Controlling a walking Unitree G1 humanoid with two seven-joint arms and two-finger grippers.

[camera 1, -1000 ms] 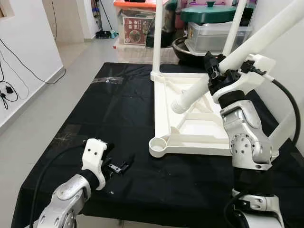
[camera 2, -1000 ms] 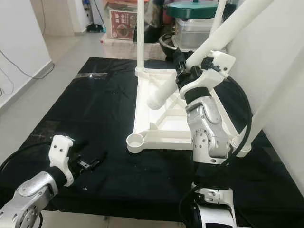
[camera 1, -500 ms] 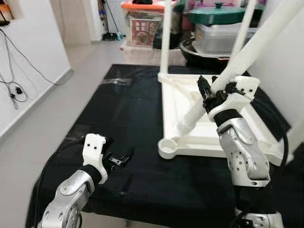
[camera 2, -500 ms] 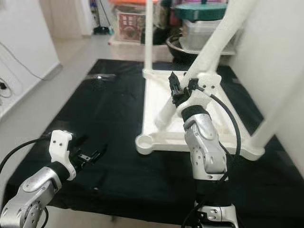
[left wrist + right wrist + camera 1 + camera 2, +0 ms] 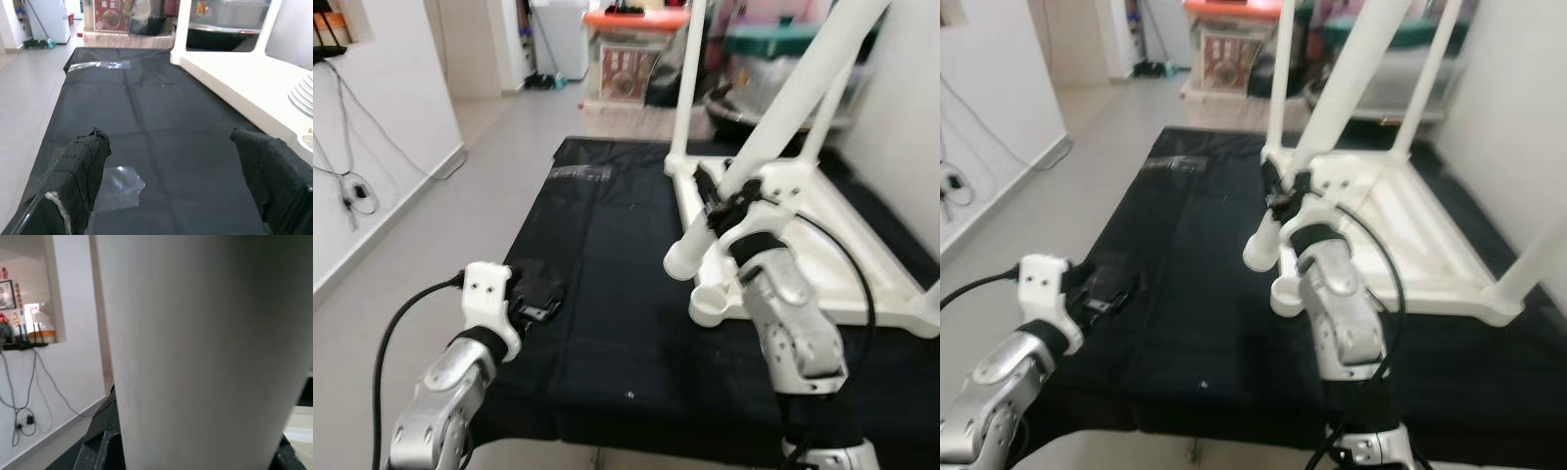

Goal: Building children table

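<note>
right gripper (image 5: 722, 201) pinches a slanted white leg (image 5: 759, 147), its threaded end just above the tabletop's (image 5: 822, 264) near-left socket (image 5: 705, 304); left gripper (image 5: 536, 305) fingers spread, idle.

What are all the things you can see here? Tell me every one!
Table top: one, white, upside down on the black cloth.
Fitted legs: three visible, white, standing up from the table top's far corners and near right corner.
Loose leg: one, white, tilted, held above the near corner socket.
Black cloth: one, covering the work surface.
Storage boxes: several, blurred, on the floor behind.
Left gripper: open, low over the cloth.
Right gripper: shut on the loose leg.
</note>
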